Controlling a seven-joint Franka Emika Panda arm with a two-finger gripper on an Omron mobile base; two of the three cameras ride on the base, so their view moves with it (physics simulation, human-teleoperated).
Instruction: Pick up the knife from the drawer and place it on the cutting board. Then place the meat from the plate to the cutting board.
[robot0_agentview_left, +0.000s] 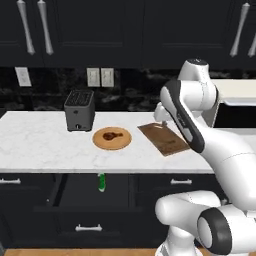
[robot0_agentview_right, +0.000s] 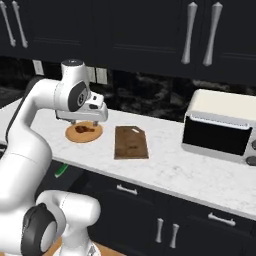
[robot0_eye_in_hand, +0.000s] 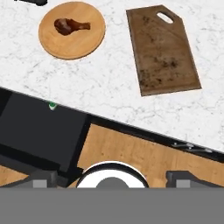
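Gripper (robot0_agentview_right: 80, 121) above counter, fingers apart, empty | knife (robot0_agentview_left: 102, 182) in open drawer (robot0_agentview_left: 92, 192), 7 o'clock of plate (robot0_agentview_left: 125, 141) | risk: slim handle slipping on descent.

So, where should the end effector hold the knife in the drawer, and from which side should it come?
Probably the green handle of the knife, taken from above: the drawer is pulled open under the counter, so its top is free. The knife lies near the back, close under the counter edge, so the end effector may need to come from the front side.
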